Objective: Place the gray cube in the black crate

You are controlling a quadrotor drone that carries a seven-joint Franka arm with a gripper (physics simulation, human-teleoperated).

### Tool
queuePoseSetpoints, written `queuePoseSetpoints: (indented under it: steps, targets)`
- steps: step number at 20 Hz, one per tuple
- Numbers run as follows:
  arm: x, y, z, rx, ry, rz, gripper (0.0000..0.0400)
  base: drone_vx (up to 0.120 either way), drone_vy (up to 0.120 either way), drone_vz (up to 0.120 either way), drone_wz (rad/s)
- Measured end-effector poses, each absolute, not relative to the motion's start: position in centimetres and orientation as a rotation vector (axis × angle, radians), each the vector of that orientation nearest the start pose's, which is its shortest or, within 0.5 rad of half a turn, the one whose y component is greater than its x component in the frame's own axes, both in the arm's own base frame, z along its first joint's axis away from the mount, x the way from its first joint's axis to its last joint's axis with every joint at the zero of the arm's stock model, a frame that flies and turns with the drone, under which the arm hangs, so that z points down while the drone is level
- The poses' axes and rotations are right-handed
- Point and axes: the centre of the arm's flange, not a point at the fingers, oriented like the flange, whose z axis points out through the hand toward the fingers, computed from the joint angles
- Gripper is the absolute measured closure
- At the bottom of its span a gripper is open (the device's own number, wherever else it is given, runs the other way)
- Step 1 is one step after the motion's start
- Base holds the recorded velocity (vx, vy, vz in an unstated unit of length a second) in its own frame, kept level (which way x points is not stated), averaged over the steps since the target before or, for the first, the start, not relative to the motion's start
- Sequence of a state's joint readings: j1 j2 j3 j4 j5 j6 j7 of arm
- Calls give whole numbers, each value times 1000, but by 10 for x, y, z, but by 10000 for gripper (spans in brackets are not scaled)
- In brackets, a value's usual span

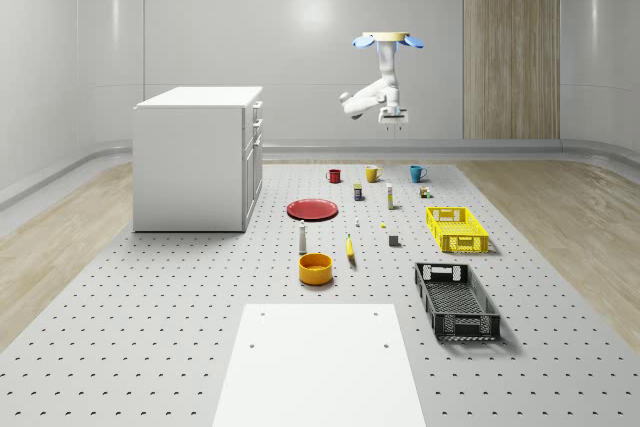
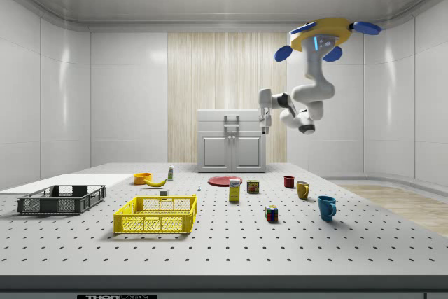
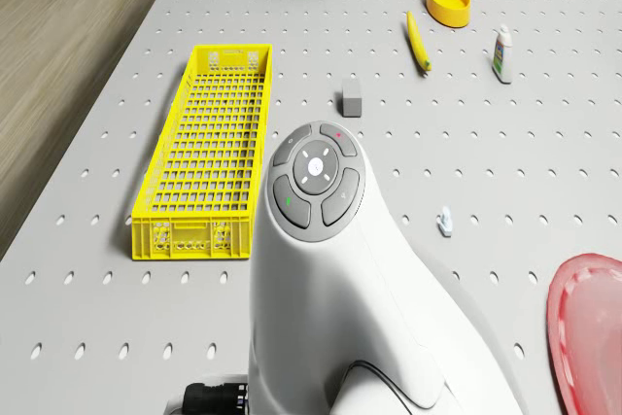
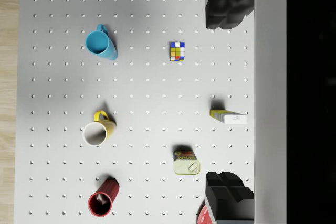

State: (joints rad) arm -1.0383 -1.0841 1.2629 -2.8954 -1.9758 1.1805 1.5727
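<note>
**Gripper high over the far mugs, cube on the floor nearer the crates**

Whole-scene view: I hover with my drone body high above the far end of the perforated grey floor. My gripper hangs below it, pointing down, over the row of mugs. The small gray cube lies on the floor well below and nearer the camera, just to the view's left of the yellow mesh crate. The black mesh crate sits nearer still, in front of the yellow one.

Side view: My gripper hangs high in front of the white cabinet. The gray cube rests behind the yellow mesh crate; the black mesh crate is at the view's left.

Drone view: The gray cube lies just beside the yellow mesh crate, well apart from my arm.

Wrist view: My two black fingertips stand wide apart with nothing between them. Below lie a blue mug, a yellow mug, a red mug and a colourful puzzle cube.
</note>
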Motion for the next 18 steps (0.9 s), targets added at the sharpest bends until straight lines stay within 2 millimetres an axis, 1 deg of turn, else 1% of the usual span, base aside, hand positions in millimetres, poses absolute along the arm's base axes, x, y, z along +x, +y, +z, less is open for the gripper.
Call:
queuePoseSetpoints:
  steps: [4, 11, 12, 16, 17, 18]
  targets:
    - [307, 0, 491, 6, -5, 784, 0, 120, 0, -10, 0]
    - [307, 0, 491, 2, -3, 784, 0, 120, 0, -120, 0]
    - [307, 0, 491, 2, -3, 784, 0, 120, -40, -120, 0]
    - [307, 0, 491, 1, -2, 784, 0, 120, -120, -120, 0]
    - [307, 0, 491, 1, -2, 784, 0, 120, -120, -80, 0]
    - [307, 0, 491, 1, -2, 784, 0, 120, 0, 0, 0]
